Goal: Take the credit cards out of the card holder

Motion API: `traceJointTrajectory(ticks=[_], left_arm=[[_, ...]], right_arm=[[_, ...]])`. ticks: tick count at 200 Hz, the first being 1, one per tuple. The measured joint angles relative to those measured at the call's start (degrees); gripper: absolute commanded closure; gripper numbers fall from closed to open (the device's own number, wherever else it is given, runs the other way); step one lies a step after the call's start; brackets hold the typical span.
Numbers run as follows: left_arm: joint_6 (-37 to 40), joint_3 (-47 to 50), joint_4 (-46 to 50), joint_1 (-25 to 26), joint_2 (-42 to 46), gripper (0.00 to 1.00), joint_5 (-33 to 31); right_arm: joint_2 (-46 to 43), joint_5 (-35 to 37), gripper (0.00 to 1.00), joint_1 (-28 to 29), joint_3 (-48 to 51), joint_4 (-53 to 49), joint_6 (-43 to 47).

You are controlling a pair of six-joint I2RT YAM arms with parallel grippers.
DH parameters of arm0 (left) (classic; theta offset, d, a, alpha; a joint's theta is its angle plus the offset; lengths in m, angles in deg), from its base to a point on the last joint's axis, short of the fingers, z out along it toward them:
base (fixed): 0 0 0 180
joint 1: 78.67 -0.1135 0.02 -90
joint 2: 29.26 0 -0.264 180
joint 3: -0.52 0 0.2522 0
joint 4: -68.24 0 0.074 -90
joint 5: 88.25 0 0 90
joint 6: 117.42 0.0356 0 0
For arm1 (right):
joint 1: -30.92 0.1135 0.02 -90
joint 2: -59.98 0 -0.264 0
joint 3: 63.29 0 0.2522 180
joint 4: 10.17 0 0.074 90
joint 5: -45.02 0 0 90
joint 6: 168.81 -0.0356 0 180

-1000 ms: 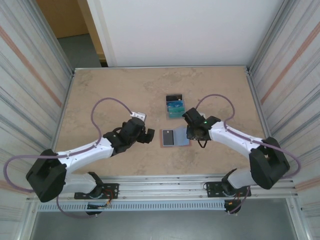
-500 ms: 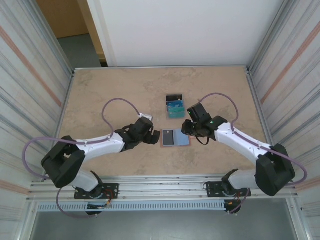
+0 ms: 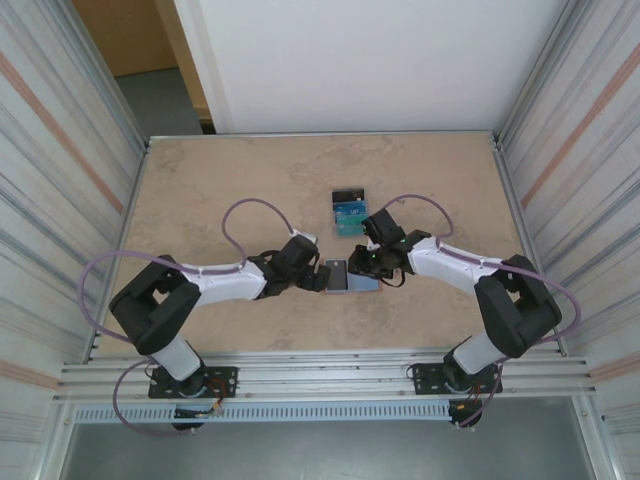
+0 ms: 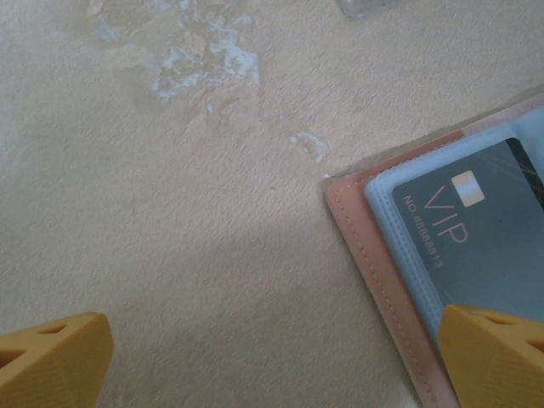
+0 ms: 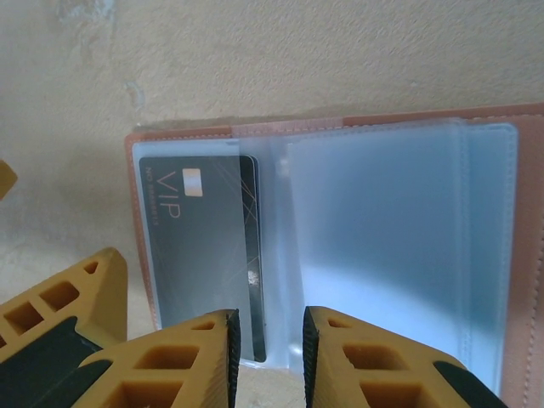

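The salmon card holder [image 3: 361,282] lies open on the table between both arms. A black VIP credit card [image 5: 191,246] sits in its left blue-grey pocket [image 4: 476,229]; the right-hand clear pockets [image 5: 382,229] look empty. My right gripper [image 5: 268,348] hovers at the holder's middle [image 3: 362,263], narrowly open, its fingertips either side of the black card's right edge. My left gripper [image 4: 272,365] is wide open at the holder's left edge [image 3: 322,277], one finger [image 4: 497,348] over the holder's corner. Black, blue and teal cards [image 3: 349,211] lie just beyond the holder.
The beige tabletop [image 3: 220,190] stretches wide to the left and far side. Ribbed metal walls [image 3: 60,180] close in both sides. A metal rail [image 3: 320,375] runs along the near edge by the arm bases.
My left arm has reached right until its gripper meets the holder's left edge. My right gripper has shifted left from the holder's right side to its middle.
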Motion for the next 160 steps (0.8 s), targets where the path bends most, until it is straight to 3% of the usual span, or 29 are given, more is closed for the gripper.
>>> traceJointTrajectory(ticks=[160], left_arm=[[0.04, -3.26, -0.83, 0.37, -5.25, 0.02, 0.02]], right_arm=[[3.39, -3.82, 0.78, -1.16, 0.48, 4.59, 0.04]])
